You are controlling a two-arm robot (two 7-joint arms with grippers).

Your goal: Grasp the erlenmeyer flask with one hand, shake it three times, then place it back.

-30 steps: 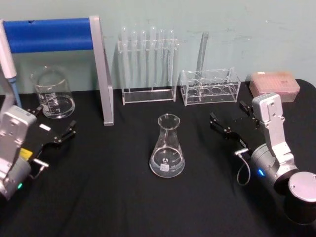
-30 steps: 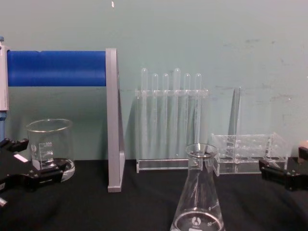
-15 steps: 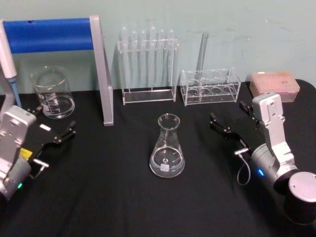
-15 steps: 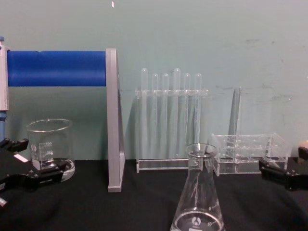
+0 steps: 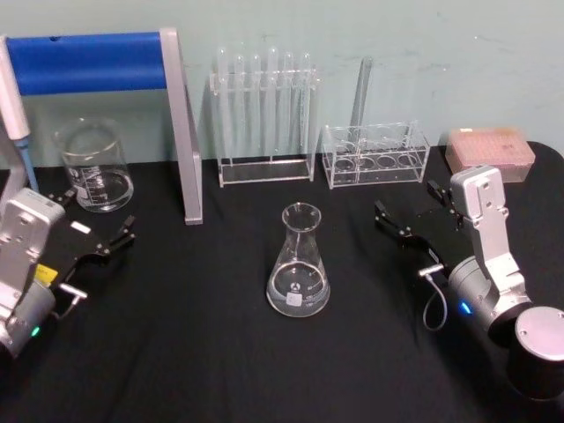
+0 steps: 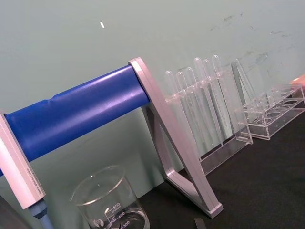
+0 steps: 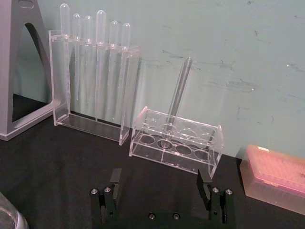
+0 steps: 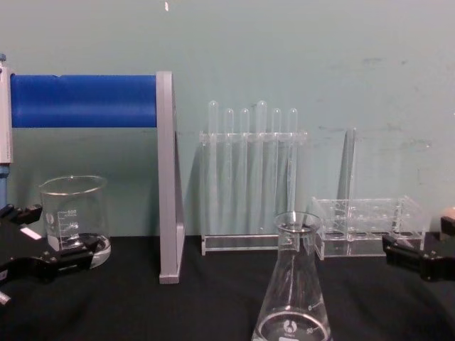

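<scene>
Head view: clear glass conical erlenmeyer flask (image 5: pixel 299 262) upright mid-table on black cloth (image 5: pixel 220 352), untouched. Right black gripper (image 5: pixel 407 214) well apart to its right, fingers spread wide, holding nothing, aimed toward the clear acrylic tube rack (image 5: pixel 374 155). Left black gripper (image 5: pixel 92 226) well apart to its left, also wide open and empty, just in front of the cylindrical glass beaker (image 5: pixel 92 165).

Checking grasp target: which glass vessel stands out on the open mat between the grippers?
The erlenmeyer flask: conical, narrow-necked, upright mid-mat between both open grippers. The cylindrical beaker stands back left by the blue-barred stand.
</scene>
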